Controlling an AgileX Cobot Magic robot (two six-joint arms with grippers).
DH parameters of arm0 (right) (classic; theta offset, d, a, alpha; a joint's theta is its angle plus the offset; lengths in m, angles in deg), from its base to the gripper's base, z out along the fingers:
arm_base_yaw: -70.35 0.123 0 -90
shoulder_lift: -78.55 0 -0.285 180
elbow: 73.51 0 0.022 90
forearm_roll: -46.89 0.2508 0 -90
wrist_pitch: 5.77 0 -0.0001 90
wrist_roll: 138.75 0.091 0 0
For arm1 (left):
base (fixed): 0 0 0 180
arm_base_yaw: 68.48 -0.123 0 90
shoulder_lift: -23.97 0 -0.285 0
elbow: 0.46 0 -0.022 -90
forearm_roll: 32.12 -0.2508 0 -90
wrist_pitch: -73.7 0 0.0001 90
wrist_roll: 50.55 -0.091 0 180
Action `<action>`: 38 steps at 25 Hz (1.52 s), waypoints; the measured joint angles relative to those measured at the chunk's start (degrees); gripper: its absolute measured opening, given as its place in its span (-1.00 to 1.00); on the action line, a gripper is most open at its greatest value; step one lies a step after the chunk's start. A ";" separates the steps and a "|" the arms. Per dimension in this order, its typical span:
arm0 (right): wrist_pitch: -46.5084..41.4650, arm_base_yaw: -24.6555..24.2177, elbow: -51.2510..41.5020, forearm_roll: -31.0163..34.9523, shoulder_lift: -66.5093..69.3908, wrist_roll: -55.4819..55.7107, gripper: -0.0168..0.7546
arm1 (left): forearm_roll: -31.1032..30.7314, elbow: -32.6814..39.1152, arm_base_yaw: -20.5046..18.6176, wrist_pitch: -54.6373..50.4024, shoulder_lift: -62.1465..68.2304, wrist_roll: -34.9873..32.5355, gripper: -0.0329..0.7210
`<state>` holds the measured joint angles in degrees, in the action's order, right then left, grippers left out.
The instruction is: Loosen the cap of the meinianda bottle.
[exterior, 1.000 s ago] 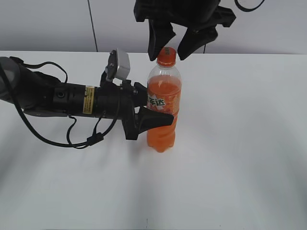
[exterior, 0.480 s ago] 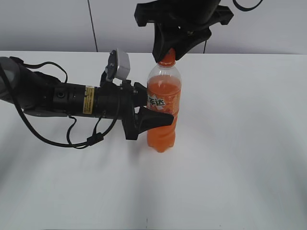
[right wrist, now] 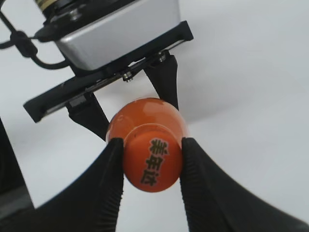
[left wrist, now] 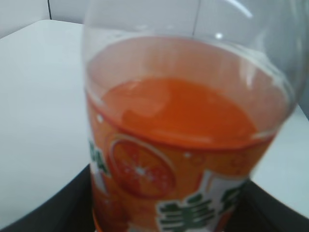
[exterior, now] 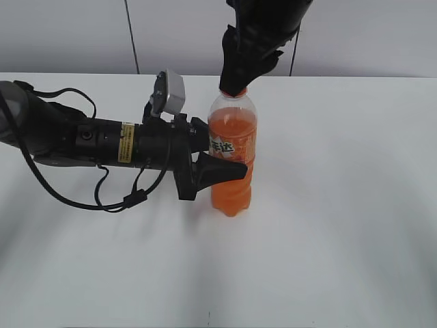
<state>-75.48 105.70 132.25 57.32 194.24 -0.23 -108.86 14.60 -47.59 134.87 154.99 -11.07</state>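
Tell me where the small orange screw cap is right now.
The small orange screw cap sits atop the clear plastic orange-soda bottle near the white table's middle, pinched between the right hand's fingers from above; the left hand holds the bottle's waist.

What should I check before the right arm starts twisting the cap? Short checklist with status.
1. Right gripper closed on the cap: ok, both fingers press its sides in the right wrist view.
2. Left gripper clamping the bottle: ok, jaws sit on either side of the label in the exterior view.
3. Bottle upright on the table: ok.
4. Right gripper centred over the bottle's axis: ok, the cap sits midway between the fingers from above.
5. Left grip firm enough to resist the twist: cannot tell.
6. Cap seal already broken: cannot tell, the right gripper hides the neck ring.
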 joint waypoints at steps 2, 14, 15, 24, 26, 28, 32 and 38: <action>0.00 0.00 0.00 -0.83 0.00 -8.19 -0.25 | 0.00 0.00 0.00 0.00 0.00 -0.04 0.22; -0.30 0.36 0.00 -6.28 -0.17 -37.31 -0.25 | 0.90 -0.10 0.00 -0.38 0.00 0.01 0.22; -0.30 0.36 0.00 -6.12 -0.17 -38.36 -0.25 | 0.84 -0.10 0.00 -0.38 0.00 0.01 0.22; -0.30 0.12 0.00 -2.22 -0.17 -48.63 -0.25 | 0.14 -0.10 -0.16 -0.02 0.00 -0.29 0.22; -0.30 0.12 0.00 -1.36 -0.17 -49.63 -0.25 | -0.16 -0.10 -0.20 0.10 0.00 -0.35 0.22; -0.35 0.08 0.00 -1.04 -0.17 -50.53 -0.25 | -0.21 -0.10 -0.23 0.14 0.00 -0.44 0.22; -0.40 0.08 0.00 -0.97 -0.17 -51.28 -0.25 | -0.27 -0.10 -0.23 0.14 0.00 -0.48 0.22; -0.40 0.08 0.00 -0.88 -0.17 -51.34 -0.25 | -0.32 -0.10 -0.23 0.14 0.00 -0.48 0.22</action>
<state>-75.88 105.78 132.25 56.44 194.07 -51.57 -109.18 14.50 -47.82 135.00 154.99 -11.55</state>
